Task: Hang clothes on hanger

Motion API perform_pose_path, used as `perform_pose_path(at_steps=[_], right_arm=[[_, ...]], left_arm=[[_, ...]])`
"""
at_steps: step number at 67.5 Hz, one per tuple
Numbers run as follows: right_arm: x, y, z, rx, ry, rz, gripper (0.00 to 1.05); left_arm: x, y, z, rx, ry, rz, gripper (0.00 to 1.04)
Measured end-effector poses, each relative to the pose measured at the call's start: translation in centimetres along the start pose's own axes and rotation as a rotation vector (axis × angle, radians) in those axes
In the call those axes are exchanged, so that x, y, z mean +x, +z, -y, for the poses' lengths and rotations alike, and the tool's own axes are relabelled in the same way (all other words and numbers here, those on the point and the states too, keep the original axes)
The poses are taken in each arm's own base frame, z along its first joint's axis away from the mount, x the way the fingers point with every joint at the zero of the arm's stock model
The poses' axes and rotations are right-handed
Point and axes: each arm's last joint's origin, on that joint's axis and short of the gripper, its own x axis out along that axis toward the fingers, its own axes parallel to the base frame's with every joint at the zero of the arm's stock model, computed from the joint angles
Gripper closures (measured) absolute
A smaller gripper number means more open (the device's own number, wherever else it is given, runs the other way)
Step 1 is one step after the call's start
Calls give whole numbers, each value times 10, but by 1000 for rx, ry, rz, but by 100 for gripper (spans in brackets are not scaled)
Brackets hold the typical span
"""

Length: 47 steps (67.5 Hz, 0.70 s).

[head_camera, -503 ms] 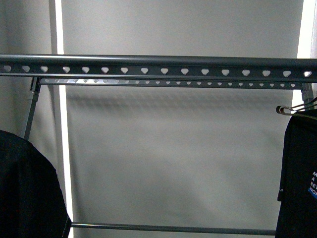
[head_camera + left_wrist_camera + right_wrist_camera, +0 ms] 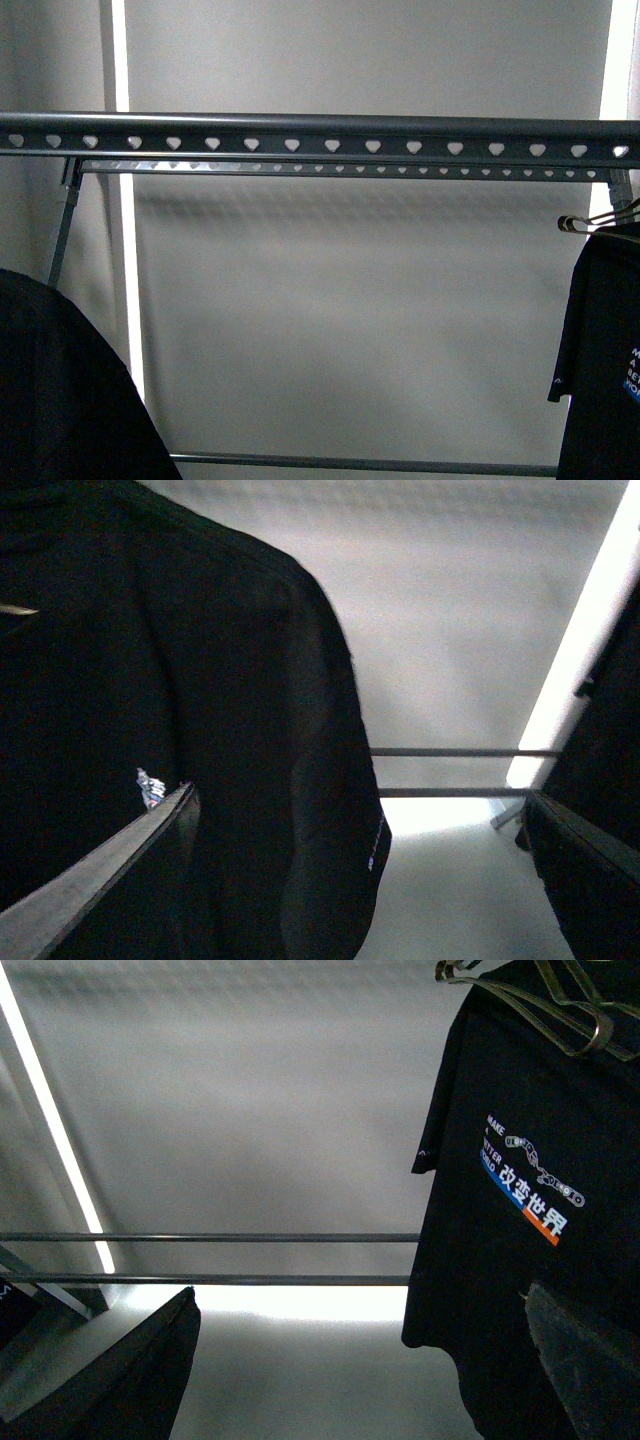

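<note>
Black, matte and softly creased, the short-sleeved T-shirt [image 2: 500, 1300] carries a white chest print. "MAKE" reads clearly and the smaller lines under it only partly. Beside them are the characters 改变世界 and a chain-like robot-arm drawing, edged by a blue-and-orange stripe. The shirt hangs from a thin shiny wire coat hanger [image 2: 592, 1040] at the far right of the front view. It sits just below the long dark-grey metal rail [image 2: 320, 135] with its row of small heart-shaped holes, carried on grey tube legs [image 2: 62, 225]. Whether the hook rests on the rail cannot be told. The right tool [image 2: 360, 1292] stands wide open, holding nothing, and the shirt hangs beyond one of its fingers. The left tool [image 2: 360, 795] is likewise spread wide with nothing between its fingers, and a second black garment [image 2: 200, 680] fills much of its view.
</note>
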Motion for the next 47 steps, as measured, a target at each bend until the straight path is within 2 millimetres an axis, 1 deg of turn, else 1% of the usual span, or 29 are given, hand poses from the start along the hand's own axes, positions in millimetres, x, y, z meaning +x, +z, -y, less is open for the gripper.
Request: perform_pose_path(at_steps=[1,2,5,7,8,9,10,13,16,17,18,19,22,27,36,39,47], right_arm=[[0,0,0,0,1,0,7],[0,0,0,0,1,0,7],[0,0,0,0,-1,0,7],[0,0,0,0,0,0,7],[0,0,0,0,0,0,7],[0,0,0,0,0,0,7],[0,0,0,0,0,0,7],[0,0,0,0,1,0,7],[0,0,0,0,1,0,7],[0,0,0,0,0,0,7],[0,0,0,0,0,0,7],[0,0,0,0,0,0,7],[0,0,0,0,0,0,7],[0,0,0,0,0,0,7],[0,0,0,0,0,0,7],[0,0,0,0,0,0,7],[0,0,0,0,0,0,7]], left_arm=[[6,8,-1,-63,37,-20,7],[10,12,-1,-77,53,-32,7],[29,30,-2,-219,128,-94,7],[37,37,-2,-290,158,-105,7],[46,42,-1,-328,176,-110,7],[51,46,0,-367,185,-109,7],[55,48,0,-378,193,-111,7],[78,59,3,-502,219,-127,7],[93,64,7,-572,223,-159,7],[108,67,9,-623,233,-185,7],[112,68,10,-645,235,-191,7],[120,68,12,-665,239,-204,7],[142,68,16,-720,260,-222,7],[171,66,23,-771,264,-251,7],[194,67,28,-791,274,-230,7],[200,70,29,-799,266,-219,7],[226,79,31,-798,261,-175,7]])
